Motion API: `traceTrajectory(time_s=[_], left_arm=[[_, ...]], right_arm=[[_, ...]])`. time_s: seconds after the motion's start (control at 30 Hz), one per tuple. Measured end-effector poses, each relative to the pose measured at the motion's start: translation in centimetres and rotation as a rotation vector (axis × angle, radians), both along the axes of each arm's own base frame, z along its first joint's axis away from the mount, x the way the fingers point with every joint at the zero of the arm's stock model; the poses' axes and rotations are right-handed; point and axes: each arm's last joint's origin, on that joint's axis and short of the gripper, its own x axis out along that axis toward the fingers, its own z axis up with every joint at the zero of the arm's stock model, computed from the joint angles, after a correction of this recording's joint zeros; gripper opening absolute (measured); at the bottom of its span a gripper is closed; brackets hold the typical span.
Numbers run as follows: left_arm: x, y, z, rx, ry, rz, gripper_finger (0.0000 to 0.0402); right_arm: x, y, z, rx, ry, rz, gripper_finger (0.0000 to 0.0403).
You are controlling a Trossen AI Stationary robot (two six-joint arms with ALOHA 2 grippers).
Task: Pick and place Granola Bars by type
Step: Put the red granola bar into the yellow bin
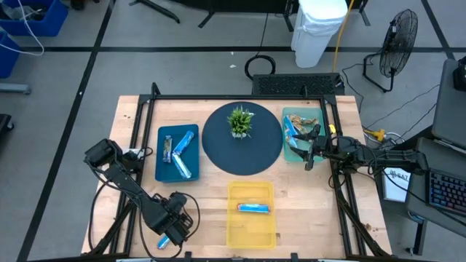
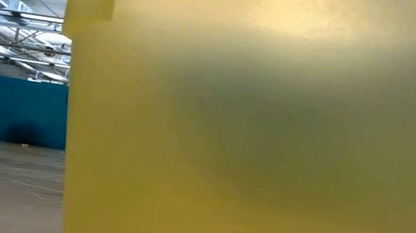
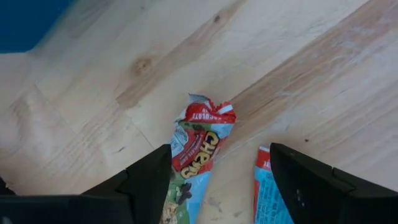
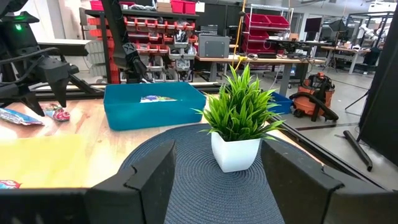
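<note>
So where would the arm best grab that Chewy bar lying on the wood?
Probably across its middle, from straight above. The Chewy bar lies flat on the table, and the left gripper already hangs open over it, one finger on each long side.

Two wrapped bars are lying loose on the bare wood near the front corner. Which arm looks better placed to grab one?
The left. Its open gripper hangs right over the red-and-blue wrapped bar on the wooden table. The right gripper is across the table, above the teal tray.
</note>
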Motion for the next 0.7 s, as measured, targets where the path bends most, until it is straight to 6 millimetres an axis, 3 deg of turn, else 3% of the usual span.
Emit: traceTrajectory(time_s=[0.43, 0.7], left_arm=[[0.1, 0.0, -0.1, 0.008, -0.009, -0.002, 0.0233], [-0.7, 0.4, -1.6, -0.008, 0.028, -0.001, 0.023]], right_arm=[[0.0, 0.0, 0.0, 0.0, 0.0, 0.0, 0.0226], [0.0, 0.0, 0.0, 0.0, 0.0, 0.0, 0.0226]])
